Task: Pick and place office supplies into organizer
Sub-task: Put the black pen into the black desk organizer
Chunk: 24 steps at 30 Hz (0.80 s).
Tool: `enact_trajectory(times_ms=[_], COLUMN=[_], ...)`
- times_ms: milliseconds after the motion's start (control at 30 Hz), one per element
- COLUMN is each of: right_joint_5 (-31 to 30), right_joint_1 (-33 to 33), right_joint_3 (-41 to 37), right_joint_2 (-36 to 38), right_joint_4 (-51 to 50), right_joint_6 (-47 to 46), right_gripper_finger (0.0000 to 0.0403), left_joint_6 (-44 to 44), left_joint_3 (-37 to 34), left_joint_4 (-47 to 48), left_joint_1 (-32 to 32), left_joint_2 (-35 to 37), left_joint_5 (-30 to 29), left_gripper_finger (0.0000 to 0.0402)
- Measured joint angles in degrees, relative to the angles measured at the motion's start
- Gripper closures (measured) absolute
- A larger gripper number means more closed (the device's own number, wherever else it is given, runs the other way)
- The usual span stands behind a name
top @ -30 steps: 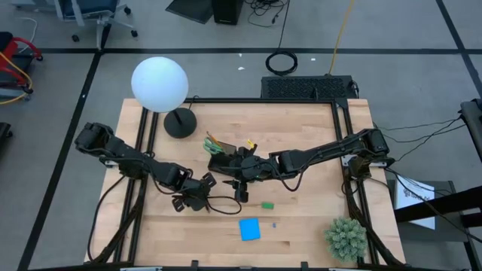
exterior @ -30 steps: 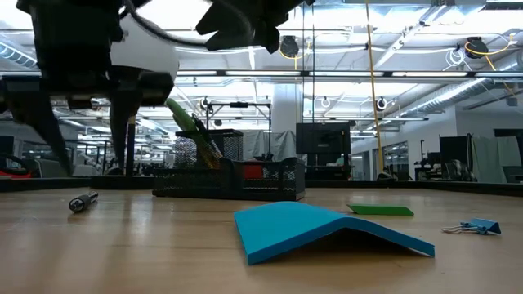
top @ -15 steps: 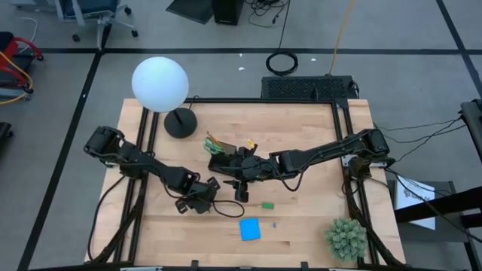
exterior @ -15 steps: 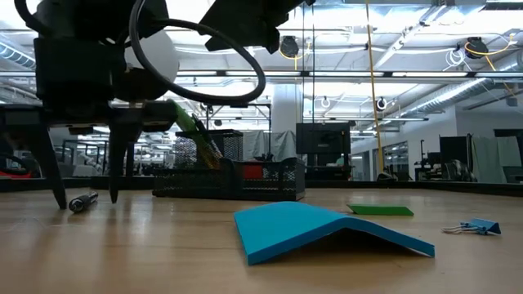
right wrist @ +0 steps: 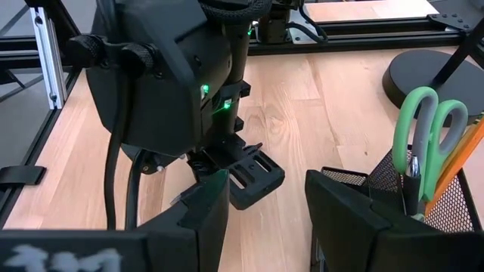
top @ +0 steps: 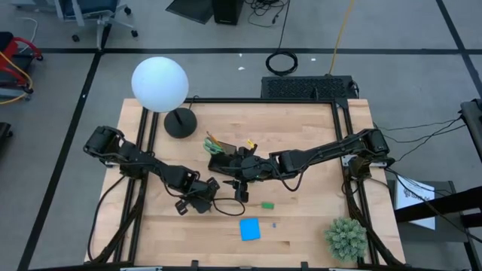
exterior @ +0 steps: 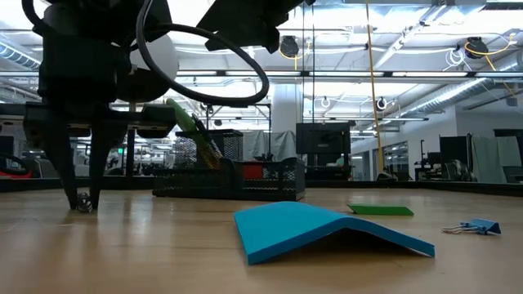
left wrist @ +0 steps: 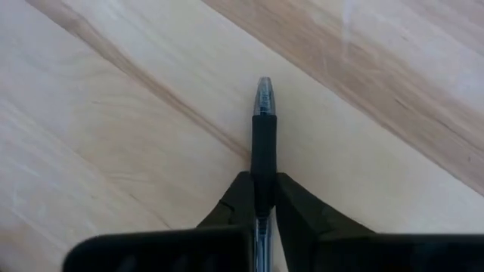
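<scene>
Where it stood open before, left gripper [left wrist: 262, 202] now pinches pen [left wrist: 263, 128].

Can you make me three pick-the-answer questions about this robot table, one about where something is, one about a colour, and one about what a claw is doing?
1. Where are the green-handled scissors?
A. flat on the table
B. standing in the organizer
C. under the plant

2. What colour is the sticky-note pad?
A. blue
B. red
C. yellow

3. What is the left gripper doing?
A. hanging wide open in the air
B. holding the scissors
C. shut on a dark pen down at the table

Answers:
1 B: the right wrist view shows the handles sticking up from the mesh compartment, beside pencils.
2 A: it lies blue near the table's front edge in the high view.
3 C: the left wrist view shows both fingers pressed against the pen's sides.
</scene>
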<state>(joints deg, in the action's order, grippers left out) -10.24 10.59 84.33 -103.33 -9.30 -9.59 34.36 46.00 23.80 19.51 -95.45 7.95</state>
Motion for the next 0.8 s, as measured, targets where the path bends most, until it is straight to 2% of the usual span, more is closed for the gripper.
enact_trajectory(times_ms=[100, 467, 800], right_joint_5=[0.0, -0.02, -0.02], right_joint_1=[0.0, 0.0, 0.02], right_joint_3=[0.0, 0.0, 0.0], right_joint_2=[0.0, 0.0, 0.0], right_joint_4=[0.0, 0.02, 0.79], right_joint_6=[0.01, 1.63, 4.95], right_gripper_finger=[0.0238, 0.0238, 0.0238], left_joint_6=[-0.25, -2.24, -5.59], left_joint_3=[0.02, -0.02, 0.35], left_joint_4=[0.08, -0.53, -0.32], left_joint_1=[0.0, 0.04, 1.92], left_joint_2=[0.01, 0.03, 2.39], left_joint_5=[0.08, -0.17, -4.4], left_gripper_finger=[0.0394, 0.0395, 0.0398])
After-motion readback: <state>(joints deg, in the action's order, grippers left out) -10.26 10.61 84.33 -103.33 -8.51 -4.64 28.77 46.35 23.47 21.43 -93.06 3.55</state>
